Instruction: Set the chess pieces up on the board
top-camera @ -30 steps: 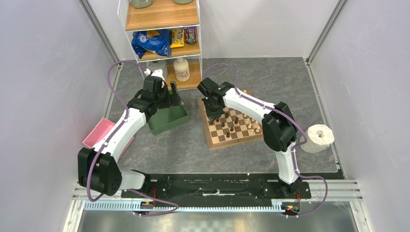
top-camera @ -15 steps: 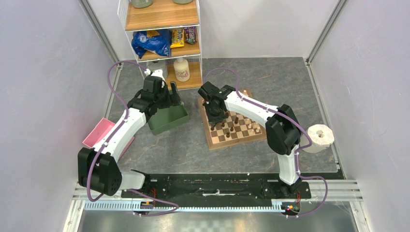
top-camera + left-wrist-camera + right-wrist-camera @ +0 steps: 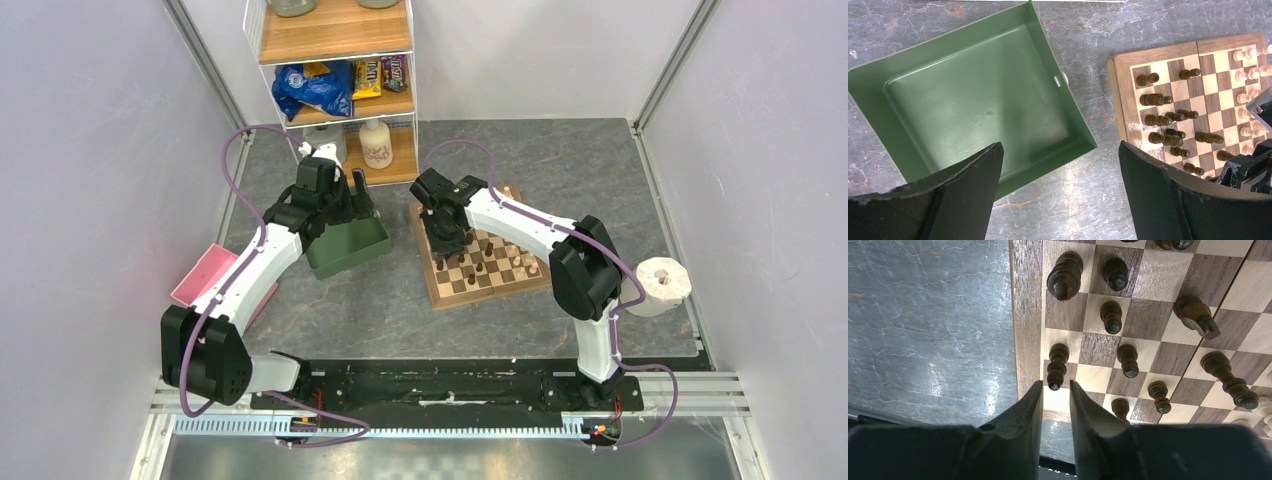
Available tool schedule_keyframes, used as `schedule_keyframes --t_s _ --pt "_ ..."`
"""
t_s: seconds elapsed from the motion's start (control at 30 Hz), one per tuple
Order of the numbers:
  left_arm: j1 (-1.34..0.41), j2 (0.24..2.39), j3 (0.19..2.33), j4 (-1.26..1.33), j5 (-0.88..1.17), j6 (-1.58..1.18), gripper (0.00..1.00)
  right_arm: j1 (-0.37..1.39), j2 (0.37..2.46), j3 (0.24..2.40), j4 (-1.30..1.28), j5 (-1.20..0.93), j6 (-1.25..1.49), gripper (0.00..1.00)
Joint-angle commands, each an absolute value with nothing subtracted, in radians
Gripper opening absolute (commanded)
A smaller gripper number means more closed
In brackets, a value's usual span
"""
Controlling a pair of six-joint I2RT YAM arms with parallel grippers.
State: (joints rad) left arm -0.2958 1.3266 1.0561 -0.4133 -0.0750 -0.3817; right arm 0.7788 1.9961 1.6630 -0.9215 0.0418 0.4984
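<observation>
The board (image 3: 438, 290) lies right of centre, with dark brown pieces (image 3: 470, 262) on its left half and pale cream pieces (image 3: 522, 258) on its right. My right gripper (image 3: 443, 240) hangs over the board's left edge. In the right wrist view its jaws (image 3: 1055, 384) stand slightly apart, with the top of an upright dark piece (image 3: 1057, 365) between the tips and not visibly touching. My left gripper (image 3: 1060, 150) is wide open and empty above the back of the green tray (image 3: 973, 95).
A shelf (image 3: 335, 45) with snack bags and a bottle (image 3: 376, 145) stands at the back. A pink pad (image 3: 203, 275) lies at the left and a white roll (image 3: 657, 285) at the right. The green tray (image 3: 345, 248) sits left of the board.
My right gripper has shifted a little along the board's left edge toward the near side. The left arm has not moved.
</observation>
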Motion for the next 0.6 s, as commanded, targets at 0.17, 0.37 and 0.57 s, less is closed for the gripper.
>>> schedule_keyframes --t_s 0.17,0.37,0.57 --pt "-0.291 1.319 1.055 -0.380 -0.071 -0.408 0.92 0.768 1.898 1.701 -0.927 0.109 0.496 0.45" --pt "-0.290 1.316 1.055 -0.380 -0.069 -0.409 0.92 0.658 1.812 1.628 -0.928 0.176 0.533 0.48" --pt "-0.291 1.319 1.057 -0.379 -0.068 -0.409 0.92 0.558 1.796 1.534 -0.930 0.165 0.569 0.49"
